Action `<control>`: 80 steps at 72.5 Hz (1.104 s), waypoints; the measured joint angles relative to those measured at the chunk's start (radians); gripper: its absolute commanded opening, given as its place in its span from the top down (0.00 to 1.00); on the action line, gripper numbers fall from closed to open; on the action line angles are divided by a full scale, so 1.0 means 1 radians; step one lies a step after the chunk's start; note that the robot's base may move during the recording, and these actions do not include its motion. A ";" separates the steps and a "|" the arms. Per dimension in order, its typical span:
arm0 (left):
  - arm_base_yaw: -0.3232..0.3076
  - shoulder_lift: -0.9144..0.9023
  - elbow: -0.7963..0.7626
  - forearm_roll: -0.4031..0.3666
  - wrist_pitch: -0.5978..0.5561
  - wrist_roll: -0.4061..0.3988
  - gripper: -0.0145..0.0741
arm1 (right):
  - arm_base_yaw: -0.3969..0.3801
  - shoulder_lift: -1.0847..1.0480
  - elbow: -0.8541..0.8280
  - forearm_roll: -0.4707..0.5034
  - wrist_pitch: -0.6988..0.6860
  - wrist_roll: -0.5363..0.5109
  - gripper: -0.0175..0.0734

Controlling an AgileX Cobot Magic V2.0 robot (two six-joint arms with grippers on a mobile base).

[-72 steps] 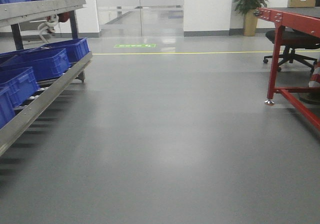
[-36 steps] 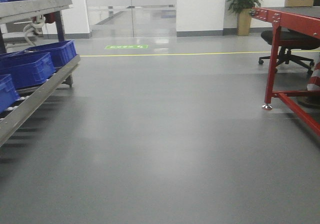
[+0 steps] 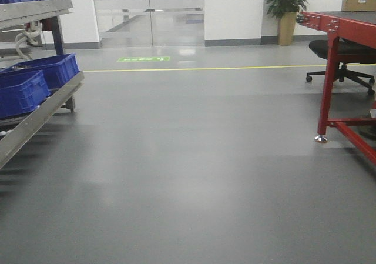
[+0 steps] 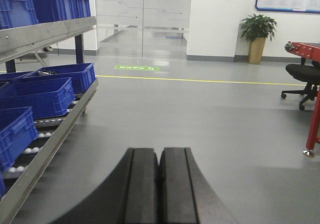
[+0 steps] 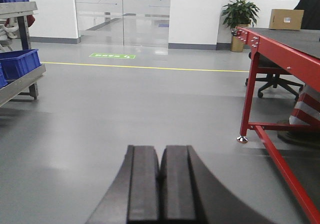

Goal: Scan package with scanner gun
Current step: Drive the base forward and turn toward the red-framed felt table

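Both sets of fingers are pressed shut and hold nothing: the left fingers (image 4: 142, 184) and the right fingers (image 5: 145, 184) each hang over bare grey floor (image 3: 188, 187), so neither can take a tool until it opens. The scanner gun appears in no view. Its place is unconfirmed, and any approach planned now risks ending at the wrong spot. To the left, a sloped rack (image 4: 50, 149) of blue crates (image 4: 35, 97) projects into the lane. To the right, the red worktop (image 5: 270, 45) stands on a front leg (image 5: 247, 89) with a low brace running back from it, and a careless turn of the base could clip either. An office chair (image 5: 272, 82) and a striped cone (image 5: 305, 109) crowd the space under the worktop. The likely package (image 5: 286, 19), a brown box with a white label, sits at the worktop's far edge, well apart from both arms. Reaching from the near corner would probably fall short.
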 measured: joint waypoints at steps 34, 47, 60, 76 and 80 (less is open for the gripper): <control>0.000 0.000 0.000 0.000 0.000 0.000 0.94 | 0.000 0.000 0.000 0.000 0.000 0.000 0.99; 0.000 0.000 0.000 0.000 0.000 0.000 0.94 | 0.000 0.000 0.000 0.000 0.000 0.000 0.99; 0.000 0.000 0.000 0.000 0.000 0.000 0.94 | 0.000 0.000 0.000 0.000 0.000 0.000 0.99; 0.000 0.000 0.000 0.000 0.000 0.000 0.94 | 0.000 0.000 0.000 0.000 0.000 0.000 0.99; 0.000 0.000 0.000 0.000 0.000 0.000 0.94 | 0.000 0.000 0.000 0.000 0.000 0.000 0.99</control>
